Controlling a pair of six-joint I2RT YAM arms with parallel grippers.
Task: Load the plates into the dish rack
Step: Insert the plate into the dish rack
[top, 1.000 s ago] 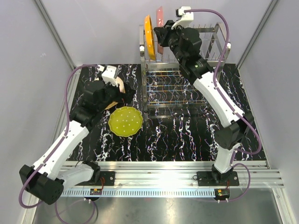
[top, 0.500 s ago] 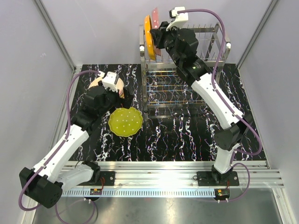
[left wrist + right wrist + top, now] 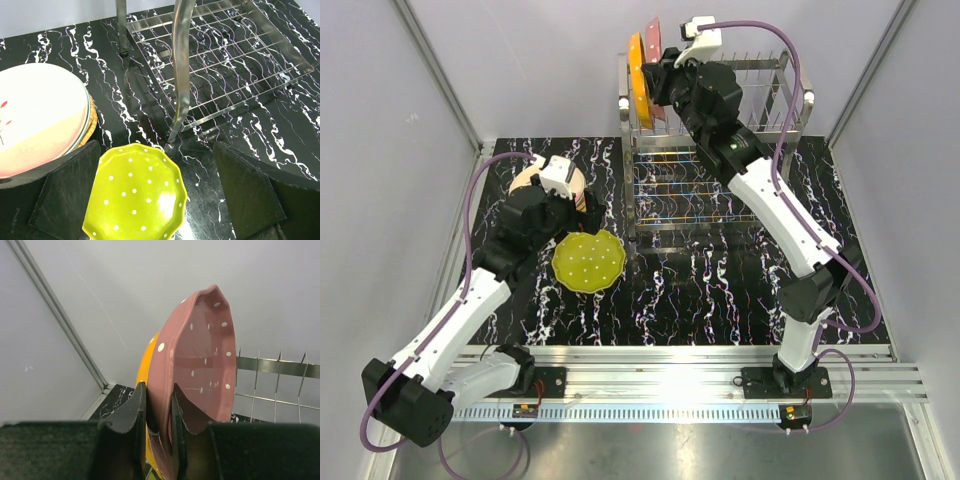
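The dish rack (image 3: pixel 692 192) stands at the back of the table, and a dotted orange plate (image 3: pixel 636 78) stands upright at the left end of its upper tier. My right gripper (image 3: pixel 666 72) is shut on the rim of a dotted pink plate (image 3: pixel 200 355), held on edge and tilted right beside the orange plate (image 3: pixel 144 371). A dotted lime-green plate (image 3: pixel 589 260) lies flat on the table. My left gripper (image 3: pixel 155 200) hangs open above the lime-green plate (image 3: pixel 135 195), one finger (image 3: pixel 65 195) on each side. A stack of plates (image 3: pixel 40 115) sits to its left.
The rack's lower tier (image 3: pixel 220 60) and a steel upright post (image 3: pixel 181 70) stand just beyond the lime-green plate. Upright prongs (image 3: pixel 276 371) run along the upper tier to the right of the pink plate. Grey walls close in the back and sides.
My right gripper has carried the pink plate left, close beside the orange plate, and tilted it. My left gripper has edged slightly toward the lime-green plate, still open.
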